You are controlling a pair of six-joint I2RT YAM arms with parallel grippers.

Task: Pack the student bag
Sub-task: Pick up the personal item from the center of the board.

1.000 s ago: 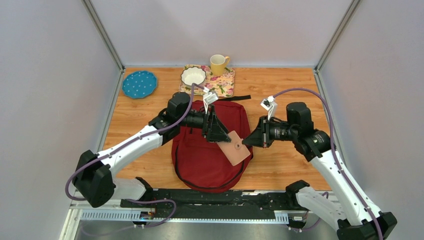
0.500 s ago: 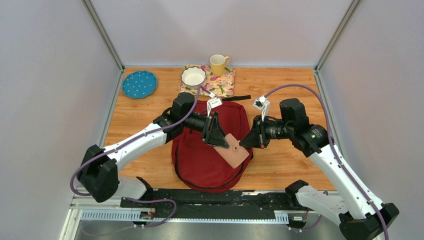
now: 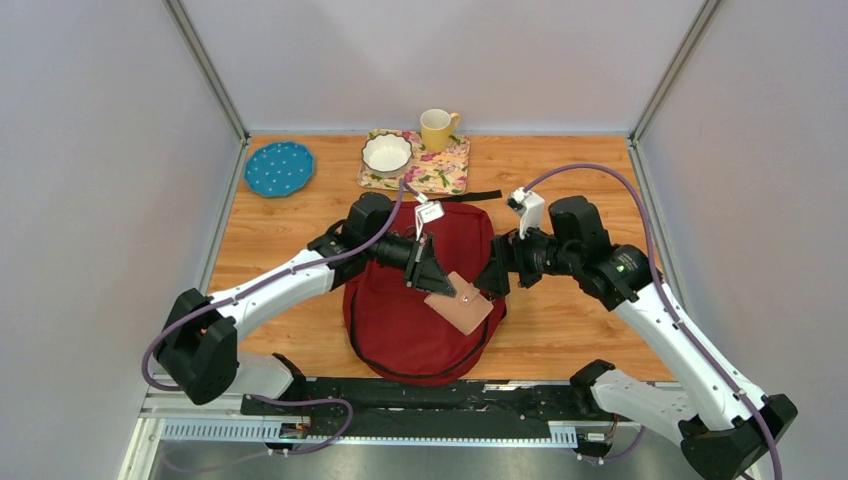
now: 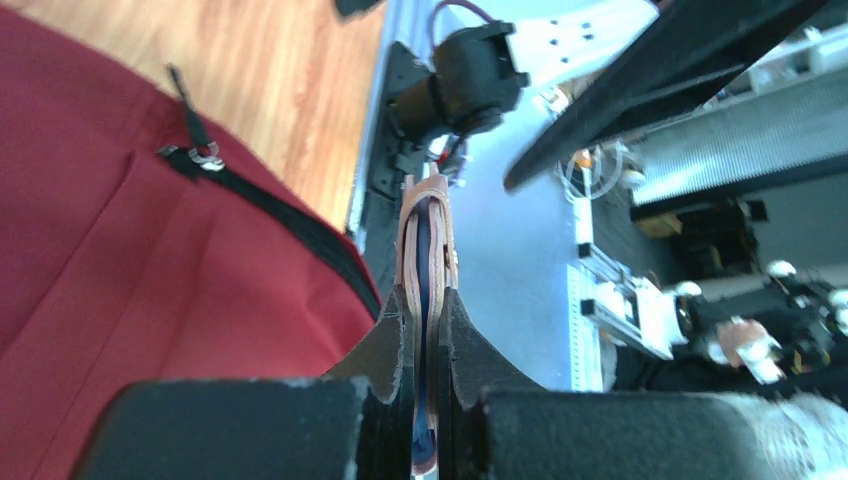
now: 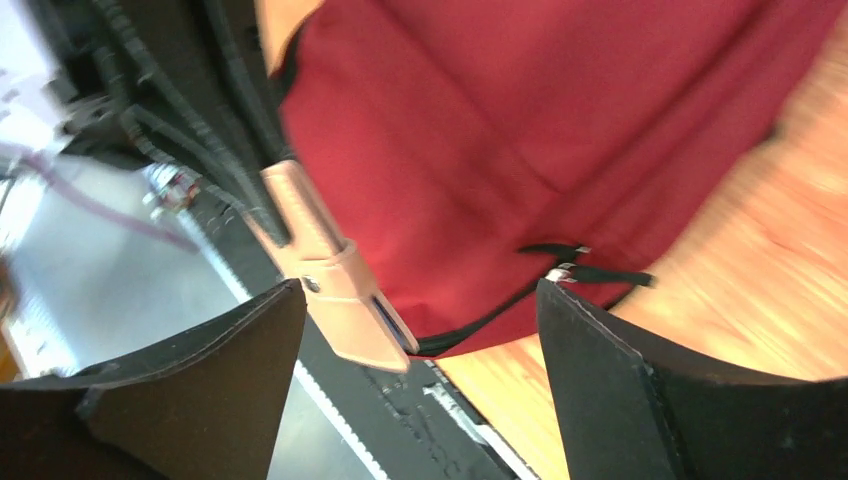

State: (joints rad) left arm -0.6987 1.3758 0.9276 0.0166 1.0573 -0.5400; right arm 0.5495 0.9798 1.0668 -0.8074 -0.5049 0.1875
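Handover above dark red backpack [image 3: 395, 325], which lies flat on table [image 3: 570, 180] between both arms | left gripper [image 3: 432, 285] clenched on tan snap wallet [image 3: 465, 308] | right gripper [image 3: 492, 278] released, jaws wide beside wallet | one second earlier: right gripper pinched wallet, left gripper open.

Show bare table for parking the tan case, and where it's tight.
Free: table back right, between floral mat and right wall; left strip between blue plate and left arm. Tight: centre, left tool, right tool and tan case over the student bag.
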